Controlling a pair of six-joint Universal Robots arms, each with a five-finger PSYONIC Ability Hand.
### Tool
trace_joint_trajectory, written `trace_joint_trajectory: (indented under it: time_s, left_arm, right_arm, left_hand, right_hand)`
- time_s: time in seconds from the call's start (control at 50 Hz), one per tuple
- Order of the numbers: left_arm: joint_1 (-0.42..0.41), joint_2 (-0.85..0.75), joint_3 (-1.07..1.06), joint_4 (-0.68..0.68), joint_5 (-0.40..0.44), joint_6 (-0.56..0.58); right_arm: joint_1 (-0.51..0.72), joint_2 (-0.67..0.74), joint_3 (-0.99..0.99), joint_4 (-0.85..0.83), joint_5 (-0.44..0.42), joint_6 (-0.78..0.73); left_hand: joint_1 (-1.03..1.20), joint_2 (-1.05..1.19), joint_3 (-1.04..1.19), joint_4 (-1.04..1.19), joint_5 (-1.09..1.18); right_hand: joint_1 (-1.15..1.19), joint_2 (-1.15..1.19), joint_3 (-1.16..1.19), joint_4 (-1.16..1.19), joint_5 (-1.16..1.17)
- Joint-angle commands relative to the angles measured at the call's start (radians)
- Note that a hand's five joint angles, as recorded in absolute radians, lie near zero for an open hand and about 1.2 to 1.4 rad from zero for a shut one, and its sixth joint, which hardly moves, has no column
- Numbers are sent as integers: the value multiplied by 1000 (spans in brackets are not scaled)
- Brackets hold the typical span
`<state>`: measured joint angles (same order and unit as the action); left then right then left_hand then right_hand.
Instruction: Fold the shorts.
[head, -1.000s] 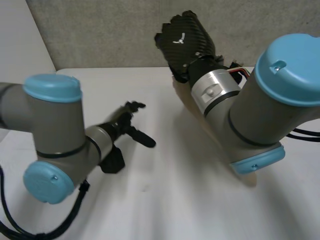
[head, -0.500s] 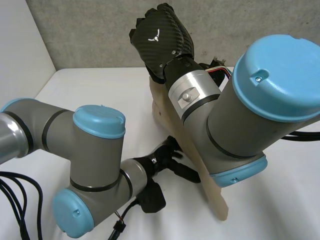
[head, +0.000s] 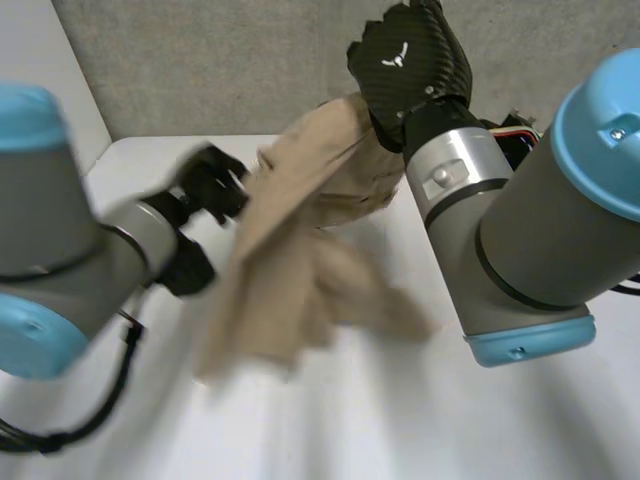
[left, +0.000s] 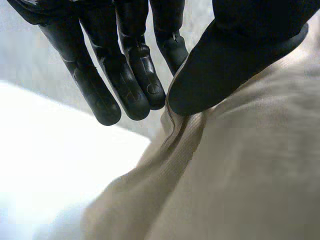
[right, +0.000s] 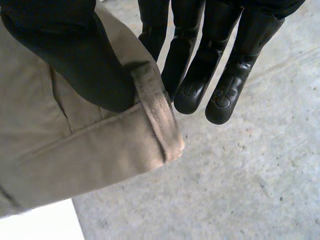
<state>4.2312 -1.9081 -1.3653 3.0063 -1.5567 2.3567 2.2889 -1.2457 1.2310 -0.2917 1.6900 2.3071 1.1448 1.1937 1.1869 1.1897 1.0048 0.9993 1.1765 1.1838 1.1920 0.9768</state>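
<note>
Left hand (head: 210, 185) at nine o'clock, right hand (head: 410, 62) at one, each pinch the limp, light shorts (head: 290, 270); hemmed edges look the surest hold.

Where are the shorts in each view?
Head view: shorts stretched between left hand and right hand, over the white table.
Left wrist view: shorts pinched between its thumb and fingers.
Right wrist view: shorts' hemmed corner pinched under its thumb.
Shared landmark: the white table.
</note>
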Motion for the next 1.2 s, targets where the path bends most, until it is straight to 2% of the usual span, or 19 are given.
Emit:
trace_joint_trajectory:
  time_s: [0.02,0.12,0.18,0.2,0.22,0.3,0.4,0.48,0.68,0.8,0.92,0.98,1.2]
  left_arm:
    - [111,75,66,-1,50,338]
    - [104,-24,58,43,50,489]
    - [78,-162,64,66,46,578]
    - [69,-186,69,68,44,591]
    - [49,-237,77,69,44,625]
    - [27,-331,101,68,30,693]
    - [29,-316,80,63,20,704]
    - [39,-186,39,59,21,704]
    - [35,171,-282,55,20,719]
    - [15,274,-484,65,18,719]
    - [-52,288,-571,60,15,719]
    - [-85,284,-610,62,7,719]
    - [-83,209,-649,161,-123,720]
  right_arm:
    - [-14,-20,146,51,8,6]
    - [-28,-17,209,120,34,49]
    - [-43,11,242,135,28,133]
    - [-52,38,249,135,25,177]
    - [-58,63,249,137,23,205]
    - [-77,141,240,143,22,302]
    - [-106,169,242,143,19,350]
    - [-123,173,246,134,22,367]
    - [-123,241,223,132,19,506]
    - [-120,265,205,134,19,508]
    - [-118,261,202,135,19,508]
    - [-118,255,203,137,19,508]
    - [-120,244,206,140,19,511]
  left_hand:
    - [251,203,209,207,217]
    - [251,203,209,207,217]
    - [251,203,209,207,217]
    - [185,136,143,140,150]
    - [-60,-109,-102,-105,-94]
    - [-551,-600,-593,-596,-586]
    - [-626,-675,-668,-671,-660]
    - [-802,-851,-844,-847,-836]
    - [-793,-842,-835,-838,-828]
    - [-755,-804,-797,-800,-790]
    - [-541,-590,-583,-586,-575]
    - [-544,-593,-586,-589,-578]
    - [-596,-645,-639,-641,-631]
  right_hand:
    - [397,220,213,204,245]
    - [397,220,213,204,245]
    - [397,220,213,204,245]
    - [397,220,213,204,245]
    - [397,220,213,204,245]
    - [397,220,213,204,245]
    - [397,220,213,204,245]
    - [397,220,213,204,245]
    - [397,220,213,204,245]
    - [397,220,213,204,245]
    - [397,220,213,204,245]
    - [397,220,213,204,245]
    - [397,220,213,204,245]
